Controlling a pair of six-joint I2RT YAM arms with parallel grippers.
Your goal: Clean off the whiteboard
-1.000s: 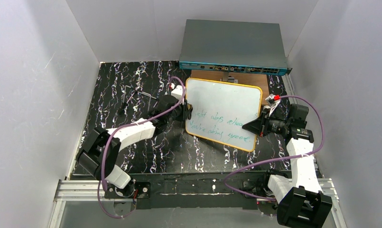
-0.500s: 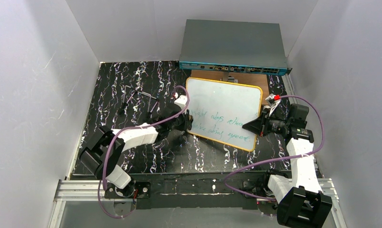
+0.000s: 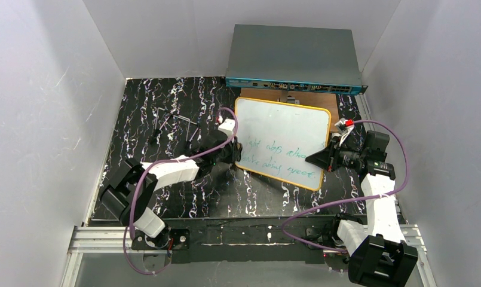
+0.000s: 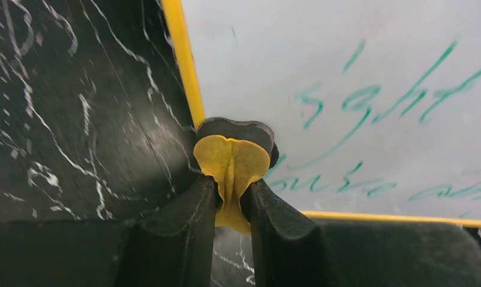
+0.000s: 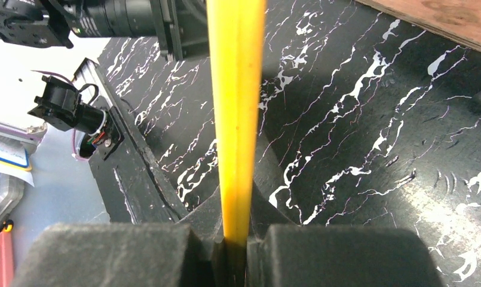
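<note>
Whiteboard (image 3: 282, 140) is tilted over table, just right of middle, its right rim pinched between right gripper (image 5: 235, 239) fingers. Left gripper (image 4: 232, 191) fingers squeeze yellow eraser pad (image 4: 232, 158) at board's near-left corner. Best approach: press pad flat, sweep along green writing (image 3: 279, 158), hold right grip firm.

We're seeing a smooth glossy whiteboard (image 3: 282, 128), a soft matt pad (image 4: 232, 161), a slightly shiny marble-look table (image 3: 142, 107), matt metal box (image 3: 294, 54).

My left gripper (image 4: 232, 190) pinches a yellow pad (image 4: 232, 156); my right gripper (image 5: 235, 238) is clamped on the whiteboard (image 3: 284, 125) edge, each pointing toward the other.
</note>
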